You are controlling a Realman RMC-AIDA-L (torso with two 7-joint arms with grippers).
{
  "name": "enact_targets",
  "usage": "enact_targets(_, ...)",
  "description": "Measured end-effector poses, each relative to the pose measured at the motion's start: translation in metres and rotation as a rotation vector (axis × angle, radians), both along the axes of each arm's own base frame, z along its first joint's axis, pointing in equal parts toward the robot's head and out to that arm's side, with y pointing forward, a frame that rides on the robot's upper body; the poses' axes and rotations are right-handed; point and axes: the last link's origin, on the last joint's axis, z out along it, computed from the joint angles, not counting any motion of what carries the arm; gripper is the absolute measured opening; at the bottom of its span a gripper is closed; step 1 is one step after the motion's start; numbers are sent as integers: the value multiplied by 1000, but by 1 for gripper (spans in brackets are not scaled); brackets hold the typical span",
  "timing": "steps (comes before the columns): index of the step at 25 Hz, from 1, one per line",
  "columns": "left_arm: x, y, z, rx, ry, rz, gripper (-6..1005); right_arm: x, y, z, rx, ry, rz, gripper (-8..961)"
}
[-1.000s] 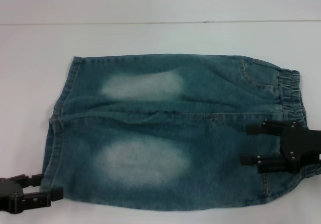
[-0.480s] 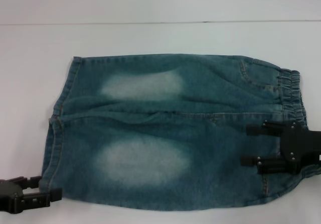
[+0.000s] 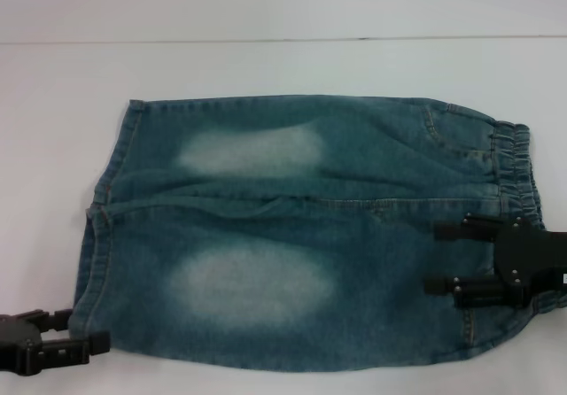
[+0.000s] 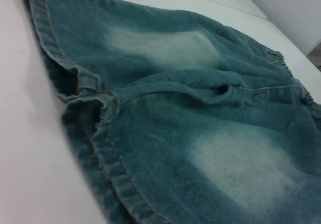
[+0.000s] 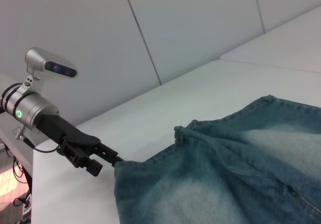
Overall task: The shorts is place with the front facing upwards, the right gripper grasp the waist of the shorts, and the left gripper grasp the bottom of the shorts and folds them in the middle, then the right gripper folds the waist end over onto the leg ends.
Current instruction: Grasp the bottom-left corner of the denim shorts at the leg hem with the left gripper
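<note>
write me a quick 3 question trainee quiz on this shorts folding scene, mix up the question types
1. True or false: the shorts lie flat and unfolded on the table.
2. Which end of the shorts is the right gripper over? A) hem of a leg B) waist C) crotch seam
3. Fill in: the left gripper sits at the near corner of the leg ____.

Key:
1. True. Both legs lie spread out side by side.
2. B. Its jaws stand apart over the cloth beside the elastic waistband.
3. Hem. The right wrist view shows its jaws at that corner.
</note>
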Motion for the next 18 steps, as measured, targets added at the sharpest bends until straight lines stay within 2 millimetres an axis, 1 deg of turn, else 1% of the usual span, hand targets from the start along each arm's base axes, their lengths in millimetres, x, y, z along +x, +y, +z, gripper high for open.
enact_targets(7, 3, 0, -2, -16, -9, -13, 875, -1, 1, 0, -1, 0, 3, 929)
enact_targets(13, 5, 6, -2, -14, -6, -22, 871, -1, 1, 0, -1, 0, 4, 929)
enact_targets(18, 4, 9, 0, -6, -3, -19, 708, 0, 0, 0, -1, 0, 1, 929)
